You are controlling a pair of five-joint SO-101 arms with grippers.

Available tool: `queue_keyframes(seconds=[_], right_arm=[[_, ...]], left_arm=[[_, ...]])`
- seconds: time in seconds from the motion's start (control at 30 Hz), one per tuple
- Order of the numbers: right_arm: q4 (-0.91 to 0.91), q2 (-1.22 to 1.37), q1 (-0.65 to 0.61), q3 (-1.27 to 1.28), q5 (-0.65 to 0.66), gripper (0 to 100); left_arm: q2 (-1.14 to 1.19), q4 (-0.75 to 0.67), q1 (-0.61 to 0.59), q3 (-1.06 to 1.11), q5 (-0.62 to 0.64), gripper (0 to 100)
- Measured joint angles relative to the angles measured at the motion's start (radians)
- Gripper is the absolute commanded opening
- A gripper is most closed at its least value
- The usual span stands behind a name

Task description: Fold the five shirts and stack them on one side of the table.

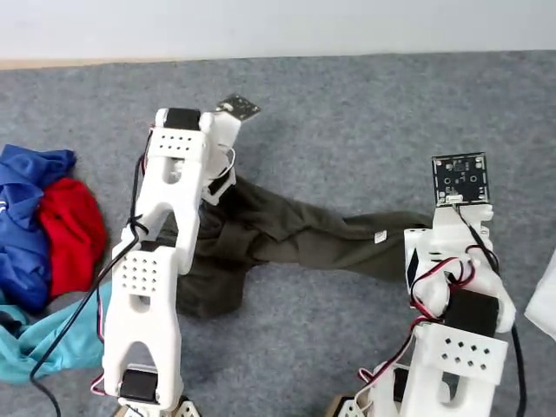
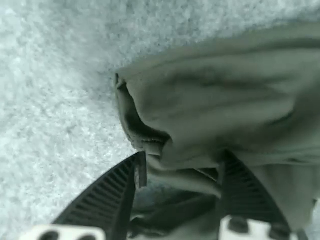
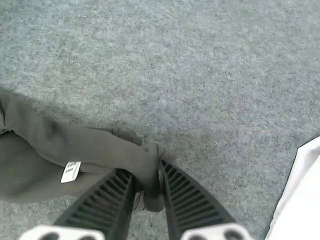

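Observation:
A dark olive shirt [image 1: 287, 230] lies crumpled and stretched across the grey carpeted table [image 1: 347, 113] between both arms. My left gripper [image 1: 217, 181] sits at the shirt's far left end. In the left wrist view the left gripper [image 2: 182, 160] is still part open, with a bunch of the olive shirt [image 2: 215, 110] between its black fingers [image 2: 122, 187]. My right gripper [image 1: 432, 228] is at the shirt's right end. In the right wrist view the right gripper [image 3: 146, 175] is shut on a thin fold of the olive shirt [image 3: 60, 150], beside a white label [image 3: 71, 171].
A blue shirt [image 1: 26, 217], a red shirt [image 1: 74, 230] and a teal shirt [image 1: 43, 339] are heaped at the table's left edge. A white shirt [image 1: 546, 300] pokes in at the right edge, and the white shirt [image 3: 300, 200] lies close to the right gripper.

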Motion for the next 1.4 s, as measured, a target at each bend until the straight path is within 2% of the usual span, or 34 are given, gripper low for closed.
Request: queue_keyframes(seconds=[0.47,0.7,0.97,1.17,1.4], right_arm=[[0.0,0.0,0.0,0.0,0.0,0.9],[0.0,0.0,0.0,0.0,0.0,0.9],[0.0,0.0,0.0,0.0,0.0,0.9],[0.0,-0.009,0.0,-0.006,0.0,0.9],[0.002,-0.127,0.0,-0.112,0.0,0.8]], left_arm=[[0.051,0.002,0.017,-0.028,0.0,0],[0.038,0.002,0.021,-0.12,0.002,0],[-0.112,0.002,0.069,-0.121,0.005,0],[-0.241,0.002,0.048,-0.121,0.124,0],[-0.511,0.005,0.044,-0.121,0.235,0]])
